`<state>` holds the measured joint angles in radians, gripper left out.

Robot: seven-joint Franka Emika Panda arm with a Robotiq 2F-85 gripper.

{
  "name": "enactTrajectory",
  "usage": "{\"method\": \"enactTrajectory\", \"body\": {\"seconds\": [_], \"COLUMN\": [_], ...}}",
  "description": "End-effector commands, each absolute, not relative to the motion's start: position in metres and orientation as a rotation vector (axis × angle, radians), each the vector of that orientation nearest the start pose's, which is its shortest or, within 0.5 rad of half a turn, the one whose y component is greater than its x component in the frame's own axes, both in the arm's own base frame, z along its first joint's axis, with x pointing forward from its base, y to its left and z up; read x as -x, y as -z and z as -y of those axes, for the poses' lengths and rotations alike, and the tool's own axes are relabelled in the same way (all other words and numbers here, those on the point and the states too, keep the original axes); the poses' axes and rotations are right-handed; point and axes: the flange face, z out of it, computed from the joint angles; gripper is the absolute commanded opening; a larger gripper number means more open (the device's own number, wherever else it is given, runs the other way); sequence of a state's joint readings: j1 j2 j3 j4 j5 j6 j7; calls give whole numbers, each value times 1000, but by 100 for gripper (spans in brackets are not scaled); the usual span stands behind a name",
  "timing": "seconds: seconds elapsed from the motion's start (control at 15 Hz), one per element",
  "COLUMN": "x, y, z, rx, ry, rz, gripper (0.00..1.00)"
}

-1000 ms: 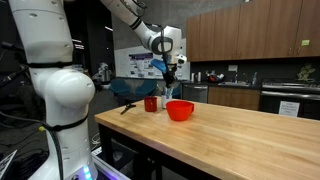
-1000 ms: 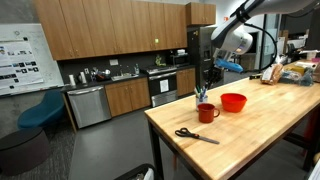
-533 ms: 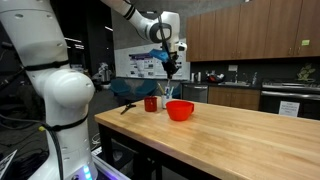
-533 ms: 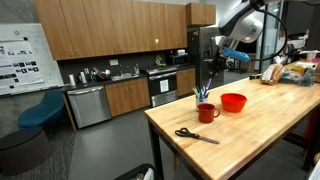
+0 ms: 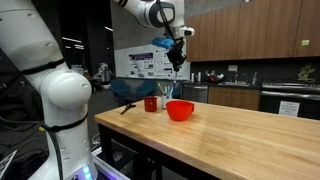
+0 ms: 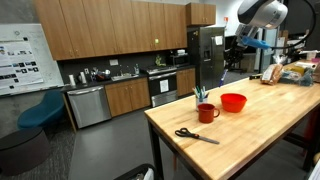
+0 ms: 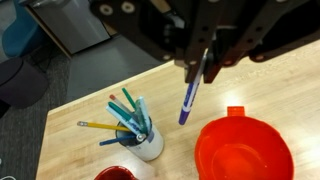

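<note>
Overhead, the white jointed robot arm (image 5: 150,12) reaches out at the top of the scene in both exterior views, its wrist bent so that the black gripper (image 5: 177,50) points down, high above the near end of the light wooden butcher-block table (image 5: 240,140). The wrist view looks down past the gripper (image 7: 201,66), whose fingers are pressed together on the upper end of a slim purple pen (image 7: 189,98). The pen hangs in the air, well clear of the tabletop. Its long axis is close to upright, with the free tip pointing down and leaning slightly toward the lower left of the wrist view. In the wrist view, the pen's tip appears above the table between a white cup full of blue, teal and yellow pens (image 7: 141,140) and a round red plastic bowl (image 7: 246,152), touching neither. A red mug (image 5: 151,104) stands just beside the cup, and its rim shows at the bottom edge of the wrist view. Black-handled scissors (image 6: 196,135) lie flat nearer the table's edge, apart from the mug and bowl.
</note>
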<state>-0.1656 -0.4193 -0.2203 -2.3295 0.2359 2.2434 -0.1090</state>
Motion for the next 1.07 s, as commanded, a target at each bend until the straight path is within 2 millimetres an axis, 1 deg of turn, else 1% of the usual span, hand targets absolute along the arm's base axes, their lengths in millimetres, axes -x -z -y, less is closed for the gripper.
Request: {"method": "enactTrajectory", "body": {"seconds": [0.0,0.13,0.4,0.67,1.0], "x": [-397,-394,-391,-391,-394], "y": [-527,-513,-482,-454,-414], "z": [193,201,208,215,226], "rx": [2836,2834,2835,2845,2835], "ry": [551,532,492,528,560], "rz": [-613,-641,-678,-744,-807], "gripper": [3,3,3,3,3]}}
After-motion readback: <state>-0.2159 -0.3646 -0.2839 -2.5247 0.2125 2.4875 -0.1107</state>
